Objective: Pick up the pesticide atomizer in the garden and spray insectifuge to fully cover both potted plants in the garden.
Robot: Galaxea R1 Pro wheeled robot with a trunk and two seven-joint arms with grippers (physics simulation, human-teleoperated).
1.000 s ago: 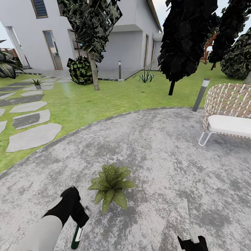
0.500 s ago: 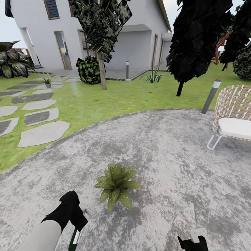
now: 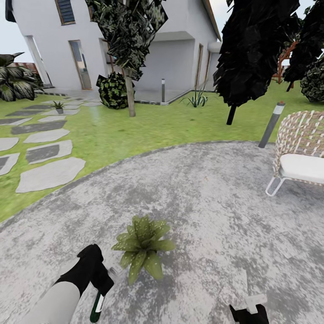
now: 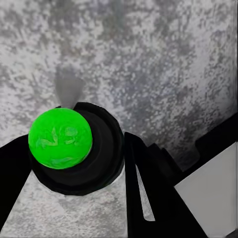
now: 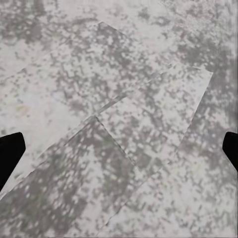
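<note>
Below left end effector (image 3: 100,288), pesticide atomizer (image 3: 96,307) half-hidden.

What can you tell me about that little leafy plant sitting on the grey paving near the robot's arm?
The potted plant is a low rosette of broad, pointed green leaves, dotted with fine whitish specks. Its pot is hidden under the leaves. It stands alone on the mottled grey paved circle, just beside the left gripper, which holds the dark pesticide atomizer. Nothing touches it.

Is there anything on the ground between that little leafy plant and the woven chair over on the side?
No. In the head view, only bare grey mottled paving stretches from the potted plant to the woven chair; nothing stands or lies between them.
</note>
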